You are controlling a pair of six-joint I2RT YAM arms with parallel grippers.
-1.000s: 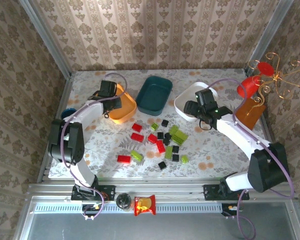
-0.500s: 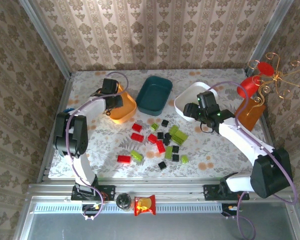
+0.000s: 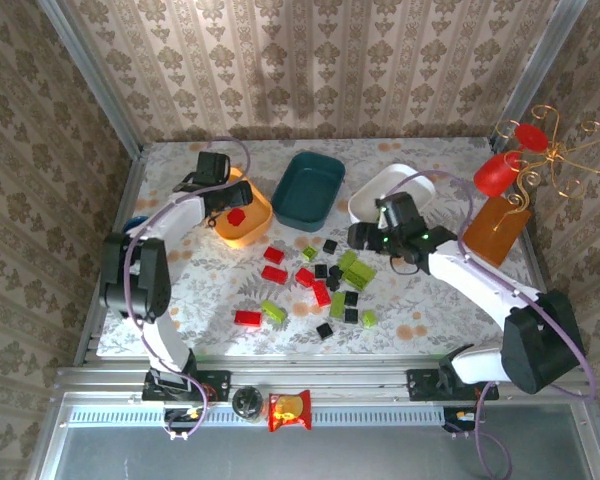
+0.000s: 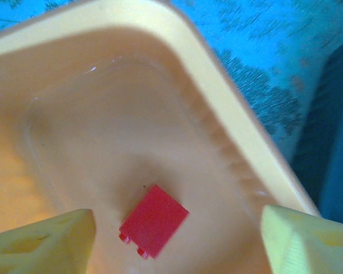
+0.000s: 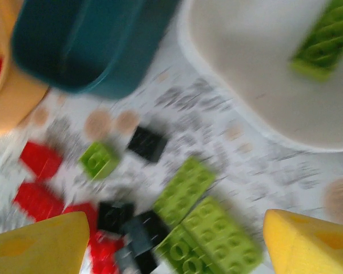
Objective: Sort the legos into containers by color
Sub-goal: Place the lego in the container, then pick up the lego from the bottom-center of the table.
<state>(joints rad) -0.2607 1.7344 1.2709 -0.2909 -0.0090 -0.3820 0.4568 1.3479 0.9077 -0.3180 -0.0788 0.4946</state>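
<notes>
Left wrist view: the left pincer point(image 4: 177, 240), jaws apart, hangs over a small red plastic brick point(image 4: 154, 220) lying loose in the shallow orange plastic bin point(image 4: 217, 97). The right pincer point(image 5: 174, 242), also apart, hovers above mixed loose bricks point(image 5: 186, 200) on the surface point(image 5: 251, 165).

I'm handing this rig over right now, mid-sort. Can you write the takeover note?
Left tool: open, holding nothing, above the orange bin.
Right tool: open, holding nothing, over the brick pile.
Done: one red brick lies in the orange bin; one lime green brick lies in the white bin.
Left: no brick seen in the dark teal bin. Red, lime green and black bricks on the table need sorting.
</notes>
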